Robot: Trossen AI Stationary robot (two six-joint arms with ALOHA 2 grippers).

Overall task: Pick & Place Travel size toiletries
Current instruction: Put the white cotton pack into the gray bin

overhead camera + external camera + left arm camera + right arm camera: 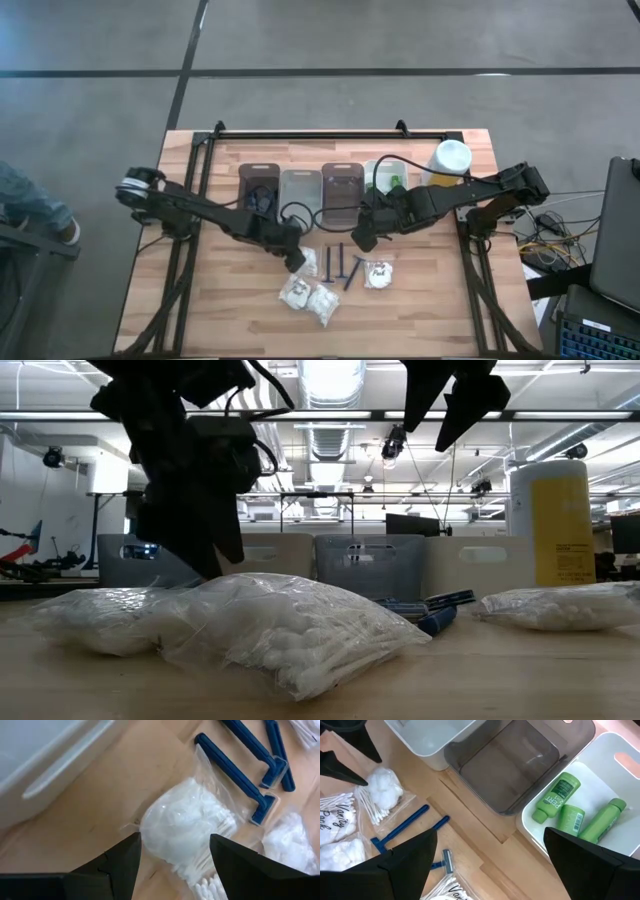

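We take this for a robotics lab or open industrial workspace. In the low view, looking across the wooden counter [520, 670] into the far room, we see an exposed ceiling with long strip lights [330, 415], bare ducts and hanging cables, and a dark monitor [410, 523] on a far bench. From above, the counter stands in a black metal frame [330, 133] on a grey concrete floor [400, 35] marked with dark seams. To its right we see a tangle of cables [548, 222] and a keyboard [600, 325] beside a dark screen.
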